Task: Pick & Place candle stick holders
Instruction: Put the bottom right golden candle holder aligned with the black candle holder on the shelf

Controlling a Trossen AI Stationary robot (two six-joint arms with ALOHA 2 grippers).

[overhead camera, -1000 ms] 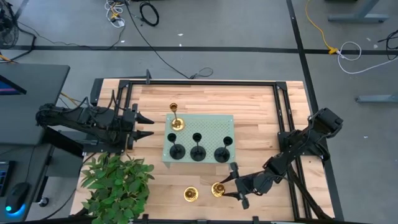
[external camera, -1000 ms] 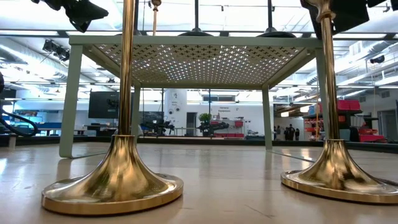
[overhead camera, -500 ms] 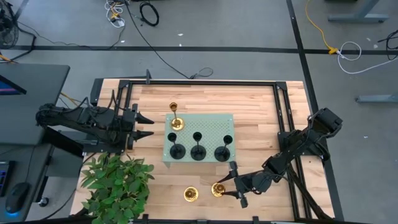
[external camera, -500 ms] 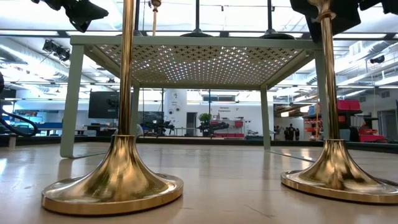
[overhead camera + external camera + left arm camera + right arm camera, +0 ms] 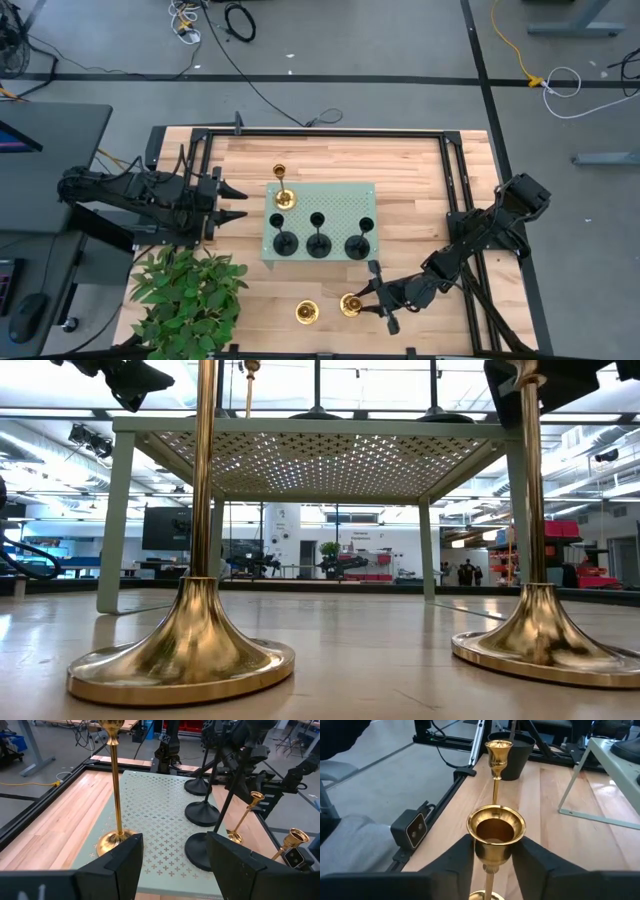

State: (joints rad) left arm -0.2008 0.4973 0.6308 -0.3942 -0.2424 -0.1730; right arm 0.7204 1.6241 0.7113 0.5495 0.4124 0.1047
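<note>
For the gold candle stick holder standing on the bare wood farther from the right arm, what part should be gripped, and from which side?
Grip the thin stem of the free gold holder just under its cup, coming in level from the right gripper side. It stands upright on a wide base, so a sideways pinch on the stem looks steadier than the flared cup. The neighbouring gold holder is in the way.

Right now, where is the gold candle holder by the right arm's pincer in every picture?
High view: gold candle holder near the table's front edge, at the right pincer.
Low view: the right-hand gold stem and base.
Left wrist view: small, beyond the tray's far right side.
Right wrist view: the big cup in the middle.
Shared landmark: the pale green tray, seen in all four views.
</note>
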